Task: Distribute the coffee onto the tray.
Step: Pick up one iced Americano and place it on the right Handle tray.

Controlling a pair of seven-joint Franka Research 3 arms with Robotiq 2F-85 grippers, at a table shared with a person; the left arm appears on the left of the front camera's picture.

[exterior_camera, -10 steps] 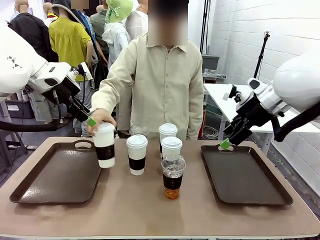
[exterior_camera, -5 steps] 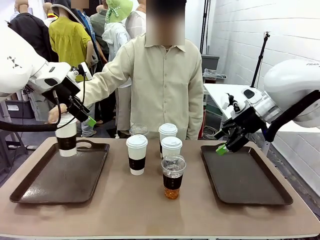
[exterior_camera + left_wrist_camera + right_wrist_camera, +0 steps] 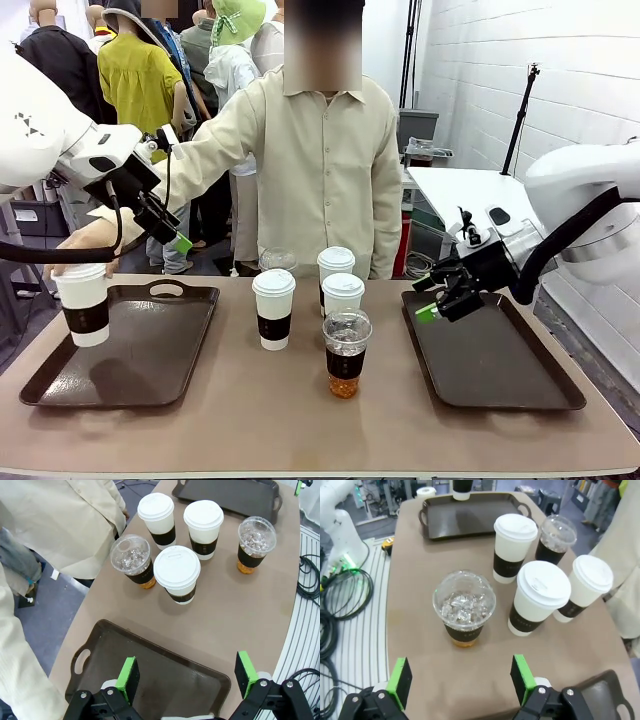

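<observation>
A person's hand holds a white sleeved cup (image 3: 85,305) by its lid at the left edge of the left tray (image 3: 140,350). Three more white cups (image 3: 273,308) (image 3: 336,266) (image 3: 343,294) and two clear dome-lidded cups (image 3: 346,355) (image 3: 277,260) stand mid-table. My left gripper (image 3: 172,232) hangs open above the left tray's far side, empty; its green pads (image 3: 127,679) frame that tray (image 3: 155,675). My right gripper (image 3: 438,300) is open and empty over the right tray's (image 3: 490,350) far-left corner, facing the nearest clear cup (image 3: 464,607).
The person stands at the far side of the table, one arm stretched out over the left tray. The right tray holds nothing. Cables lie on the floor beside the table (image 3: 340,590). A white side table (image 3: 470,190) stands behind my right arm.
The person's hand carried a white cup from beside the cluster leftward to the left tray's left edge. My right gripper moved down and left toward the right tray. My left gripper stayed put.
</observation>
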